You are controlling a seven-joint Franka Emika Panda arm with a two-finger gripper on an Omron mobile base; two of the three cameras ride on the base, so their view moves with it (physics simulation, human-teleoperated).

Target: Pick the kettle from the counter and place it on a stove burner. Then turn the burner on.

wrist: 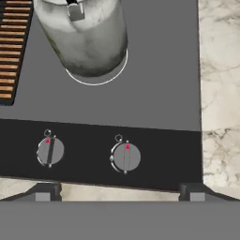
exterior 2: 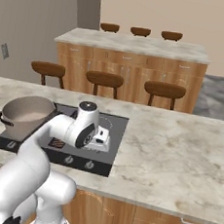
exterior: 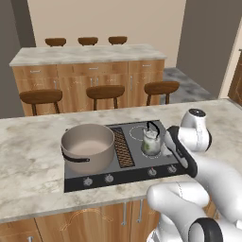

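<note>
Hand view puts the kettle (wrist: pixel 84 40) upright on a burner ring (wrist: pixel 101 79) of the dark cooktop (wrist: pixel 154 93), on its right half, with the counter (wrist: pixel 219 70) showing pale and marbled to the right. Placement step looks done; what remains is the burner. Handling estimate: small, rigid, rounded body, probably light and smooth enough to slip under a side pinch; the thin black arched handle (exterior: pixel 152 126) over the lid is the sensible hold, should it need moving. Two round knobs sit on the near control strip: left knob (wrist: pixel 50 151) and right knob (wrist: pixel 126 157), each with a red mark pointing toward the far side. Which one drives this burner I cannot tell; the right knob lies closer under the kettle. Orange-slatted grille (wrist: pixel 14 47) runs left of the kettle. Gripper (wrist: pixel 119 194): fingertips spread wide, nothing between them, touching nothing, poised above the near edge of the strip. Left base view shows the big tan pot (exterior: pixel 88 146) on the left burner, apart from the kettle.
</note>
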